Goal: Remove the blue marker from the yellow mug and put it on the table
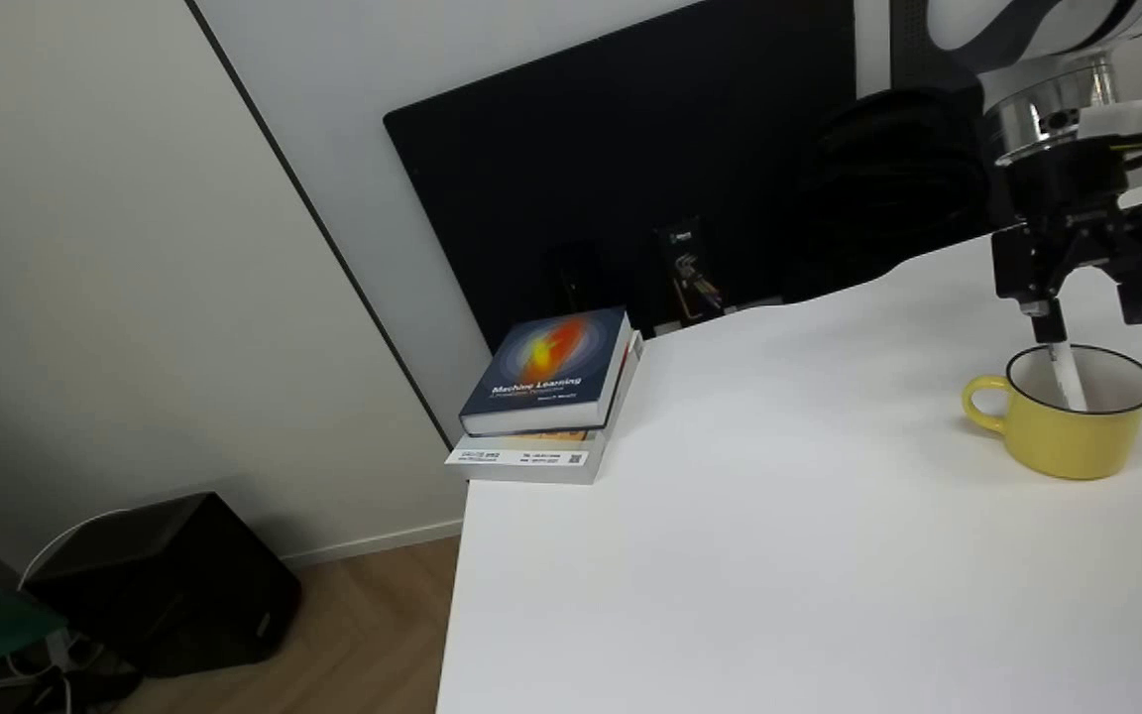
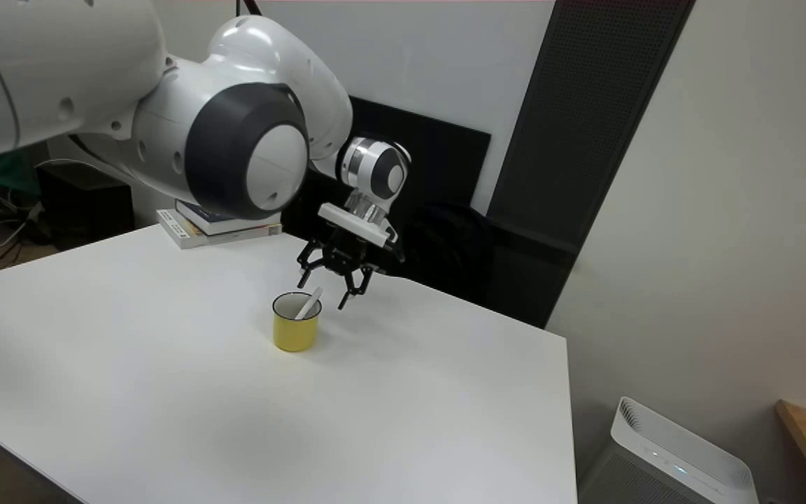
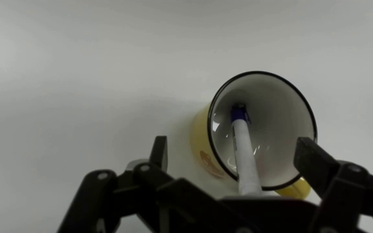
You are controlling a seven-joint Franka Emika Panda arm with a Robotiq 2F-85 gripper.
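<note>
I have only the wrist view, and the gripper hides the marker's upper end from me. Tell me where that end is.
Observer: In an exterior view, the white upper end of the marker pokes up above the rim of the mug.
Operator: Say whether it touches a fingertip.
Observer: No; in an exterior view, a gap shows between it and each fingertip.
Operator: Name what else is on the table.
Observer: A dark blue Machine Learning book, lying on another book near the table's edge.
</note>
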